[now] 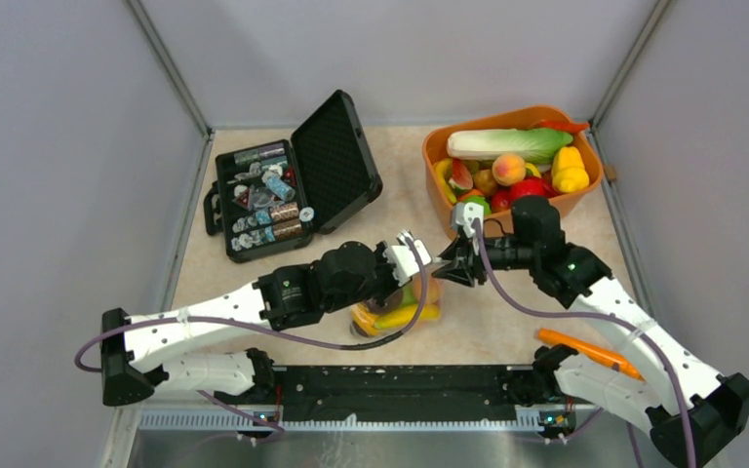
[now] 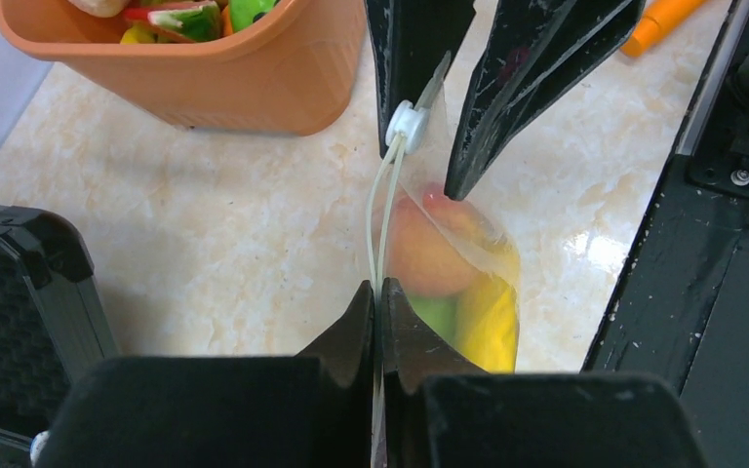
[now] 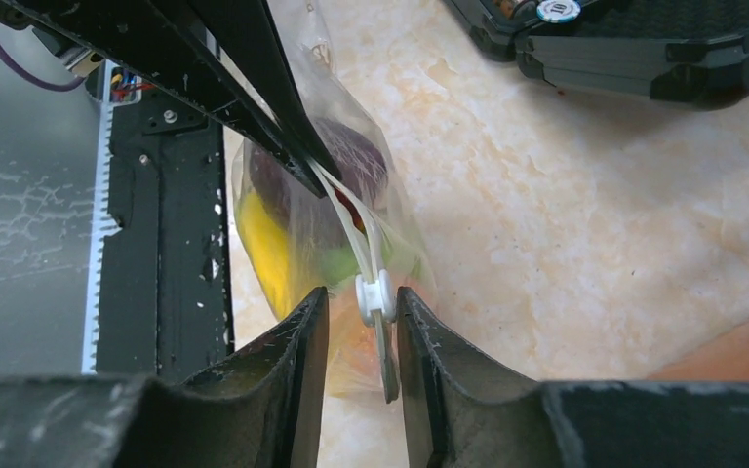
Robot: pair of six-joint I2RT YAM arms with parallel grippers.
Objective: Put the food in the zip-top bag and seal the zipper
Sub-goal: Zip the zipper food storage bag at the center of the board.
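The clear zip-top bag point(image 1: 395, 314) stands near the table's front edge between both grippers. It holds food: a yellow piece point(image 2: 488, 322), a peach-coloured piece point(image 2: 419, 253), a green piece and a purple piece point(image 3: 351, 166). My left gripper point(image 2: 378, 288) is shut on the zipper point(image 2: 380, 210) at the bag's top edge. My right gripper point(image 3: 361, 292) is open, its fingers either side of the white slider point(image 3: 374, 297) at the zipper's other end, with a gap on one side. In the top view the left gripper point(image 1: 419, 261) and the right gripper point(image 1: 449, 268) face each other.
An orange tub point(image 1: 436, 146) full of toy fruits and vegetables stands at the back right. An open black case point(image 1: 293, 185) lies at the back left. An orange carrot-like piece point(image 1: 585, 349) lies by the right arm's base. A black rail point(image 1: 390, 380) runs along the front edge.
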